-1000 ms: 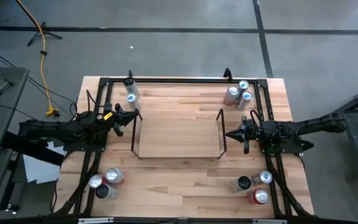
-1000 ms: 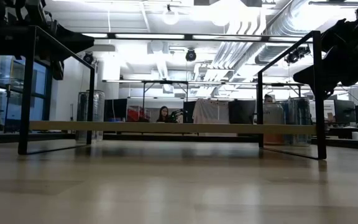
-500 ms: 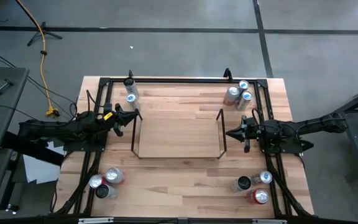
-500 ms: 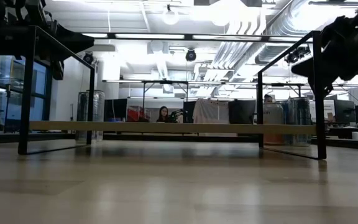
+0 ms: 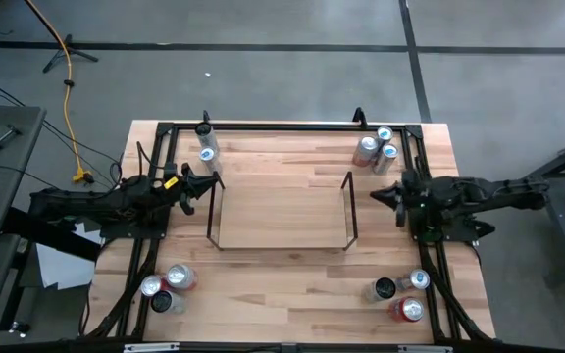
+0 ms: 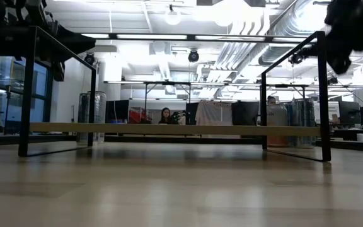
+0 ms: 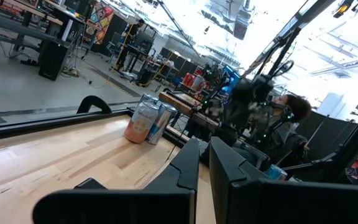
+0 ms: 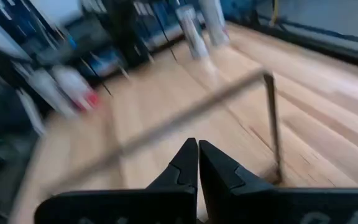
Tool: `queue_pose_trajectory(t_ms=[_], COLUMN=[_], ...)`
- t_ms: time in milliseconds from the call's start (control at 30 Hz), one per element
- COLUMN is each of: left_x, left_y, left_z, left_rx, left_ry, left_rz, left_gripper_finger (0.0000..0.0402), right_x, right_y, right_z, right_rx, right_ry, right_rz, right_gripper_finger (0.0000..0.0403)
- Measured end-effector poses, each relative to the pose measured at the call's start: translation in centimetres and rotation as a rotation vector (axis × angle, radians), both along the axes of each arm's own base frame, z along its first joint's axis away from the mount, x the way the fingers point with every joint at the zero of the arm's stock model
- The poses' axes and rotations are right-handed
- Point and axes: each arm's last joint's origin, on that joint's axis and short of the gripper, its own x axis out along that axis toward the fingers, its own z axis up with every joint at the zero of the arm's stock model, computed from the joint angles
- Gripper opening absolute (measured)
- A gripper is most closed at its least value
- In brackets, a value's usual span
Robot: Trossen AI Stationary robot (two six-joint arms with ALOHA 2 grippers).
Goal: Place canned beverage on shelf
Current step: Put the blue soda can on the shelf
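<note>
- The low rectangular light-wood shelf (image 5: pixel 282 211) with thin black wire frames at its short ends stands in the middle of the wood-plank tabletop (image 5: pixel 282 284); its board is bare, with no can on it.
- In the low view the shelf (image 6: pixel 169 129) shows as a thin pale board between two black frames.
- Cans stand in four groups on the tabletop: three cans, one orange-red, at the far right corner, two silver cans (image 5: pixel 205 143) at the far left corner, three cans, one red (image 5: pixel 168 286), at the near left corner, and three cans, one red (image 5: pixel 402 294), at the near right corner.
- The left gripper (image 5: pixel 214 183) sits just off the shelf's left frame, fingers pressed together and holding nothing.
- The right gripper (image 5: pixel 376 195) hangs beside the shelf's right frame, fingers likewise together, empty.
</note>
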Motion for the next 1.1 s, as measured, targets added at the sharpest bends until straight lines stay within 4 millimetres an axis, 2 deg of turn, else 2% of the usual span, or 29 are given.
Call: queue_pose_trajectory(t_ms=[100,267,367,433,533,633,833,933,1000,1100], left_x=[0.0,0.0,0.0,0.0,0.0,0.0,0.0,0.0,0.0,0.0], left_y=[0.0,0.0,0.0,0.0,0.0,0.0,0.0,0.0,0.0,0.0], left_z=[-0.1,-0.1,-0.1,-0.1,-0.1,-0.1,-0.1,-0.1,-0.1,-0.1], left_rx=[0.0,-0.001,-0.001,-0.001,-0.001,-0.001,-0.001,-0.001,-0.001,-0.001], left_ry=[0.006,0.015,0.015,0.015,0.015,0.015,0.015,0.015,0.015,0.015], left_rz=[0.0,0.0,0.0,0.0,0.0,0.0,0.0,0.0,0.0,0.0], left_gripper_finger=[0.0,0.0,0.0001,0.0001,0.0,0.0001,0.0001,0.0001,0.0001,0.0001], right_x=[0.1,-0.3,-0.6,-0.5,0.3,1.4,3.2,4.3,5.0,5.9], right_y=[0.0,-0.1,-0.1,-0.2,-0.3,-0.3,-0.8,-1.4,-1.9,-2.8], right_z=[2.4,7.0,8.5,8.9,8.9,9.4,13.1,14.6,15.1,16.1], right_rx=[-0.003,-0.111,-0.173,-0.174,-0.16,-0.149,-0.113,-0.118,-0.098,-0.046], right_ry=[-0.184,-0.622,-0.772,-0.807,-0.752,-0.621,-0.39,-0.225,-0.115,0.002], right_rz=[0.008,-0.012,-0.05,-0.09,-0.153,-0.195,-0.317,-0.452,-0.563,-0.709], right_gripper_finger=[0.0,0.0,0.0,0.0,0.0009,0.0053,0.0219,0.0302,0.0342,0.0377])
